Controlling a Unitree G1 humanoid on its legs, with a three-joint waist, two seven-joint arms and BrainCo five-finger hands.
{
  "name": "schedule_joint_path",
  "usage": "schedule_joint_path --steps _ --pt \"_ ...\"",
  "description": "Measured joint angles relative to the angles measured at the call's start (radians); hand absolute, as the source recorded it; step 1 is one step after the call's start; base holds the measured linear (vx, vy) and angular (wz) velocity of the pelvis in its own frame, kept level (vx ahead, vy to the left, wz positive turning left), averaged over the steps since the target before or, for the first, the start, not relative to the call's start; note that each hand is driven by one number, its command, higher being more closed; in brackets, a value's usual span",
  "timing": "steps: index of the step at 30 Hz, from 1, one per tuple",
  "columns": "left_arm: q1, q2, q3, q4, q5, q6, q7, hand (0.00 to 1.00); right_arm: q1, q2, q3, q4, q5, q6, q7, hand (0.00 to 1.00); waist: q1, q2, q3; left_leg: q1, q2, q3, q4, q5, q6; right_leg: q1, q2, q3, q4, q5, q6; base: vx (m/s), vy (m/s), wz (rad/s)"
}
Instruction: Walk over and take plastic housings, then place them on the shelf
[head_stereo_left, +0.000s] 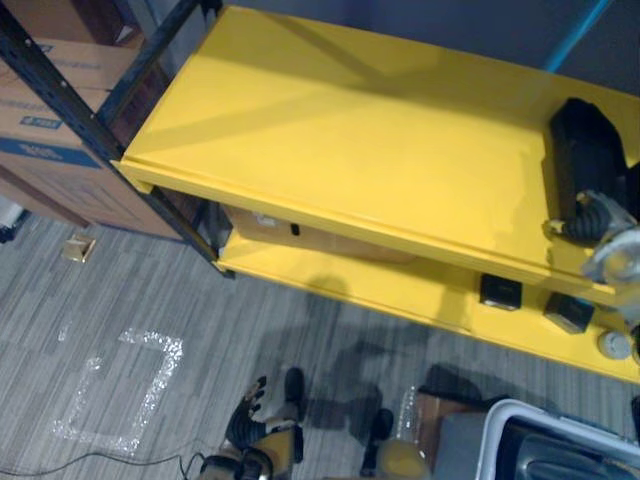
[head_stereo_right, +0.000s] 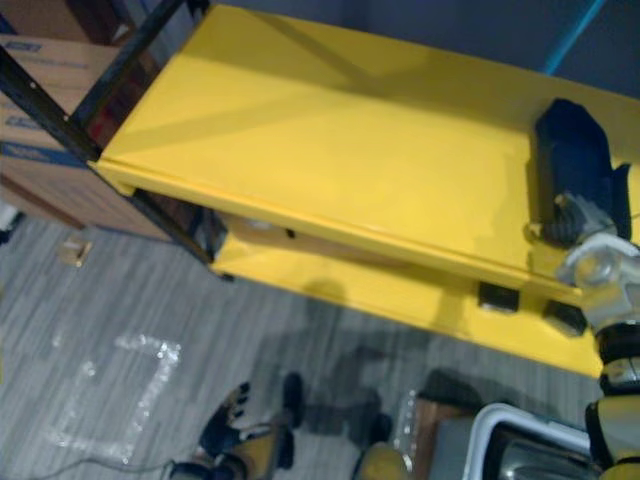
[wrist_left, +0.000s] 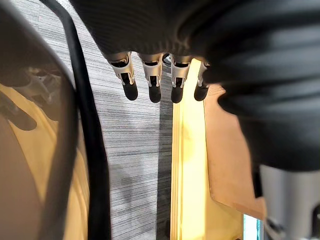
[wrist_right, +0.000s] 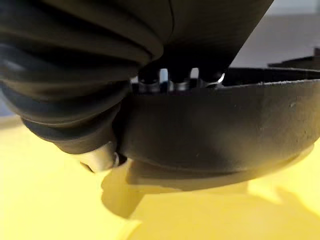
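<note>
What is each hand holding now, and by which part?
The right hand grips the black plastic housing by its near rim, fingers inside, thumb outside. The left hand holds nothing.

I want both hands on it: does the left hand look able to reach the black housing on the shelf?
Probably not. The left hand hangs low near the floor, while the black plastic housing sits far right on the top shelf, gripped by the right hand.

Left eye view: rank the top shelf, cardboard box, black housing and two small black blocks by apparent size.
Largest: top shelf
Next: cardboard box, cut off at the edge
Then: black housing
Smallest: the two small black blocks, which look alike
</note>
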Motion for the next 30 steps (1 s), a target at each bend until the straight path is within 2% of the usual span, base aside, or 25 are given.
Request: schedule_joint_path --steps 16,17,21,30 --pt "-0.003 -0.004 -0.002 0.01 0.0 -0.039 0.018 0.0 -0.073 0.028 -0.019 0.059 0.0 0.019 -0.022 1.0 -0.003 0.012 0.031 0.004 0.0 0.002 0.0 0.0 0.0 0.002 0.0 0.001 0.001 0.0 0.0 0.0 0.0 0.0" --pt "-0.004 -0.005 -0.002 0.011 0.0 -0.04 0.019 0.0 -0.081 0.028 -0.019 0.065 0.0 0.019 -0.022 0.0 -0.003 0.013 0.035 0.004 0.001 0.002 0.0 0.0 0.0 0.002 0.0 0.002 0.002 0.0 0.0 0.0 0.0 0.0" --pt "-0.004 -0.006 -0.004 0.012 -0.011 -0.047 0.03 0.0 -0.09 0.032 -0.02 0.081 0.002 0.017 -0.024 0.0 -0.002 0.015 0.04 0.001 0.0 0.001 0.0 0.001 -0.002 0.0 0.0 0.001 0.001 -0.001 -0.001 0.0 0.0 0.0" --pt "-0.004 -0.006 -0.005 0.022 -0.023 -0.065 0.032 0.0 -0.092 0.033 -0.038 0.085 -0.004 0.004 -0.1 0.0 -0.003 0.015 0.041 0.001 0.001 0.002 0.0 0.001 -0.002 0.0 0.001 0.001 0.002 0.0 0.0 0.0 0.0 0.0"
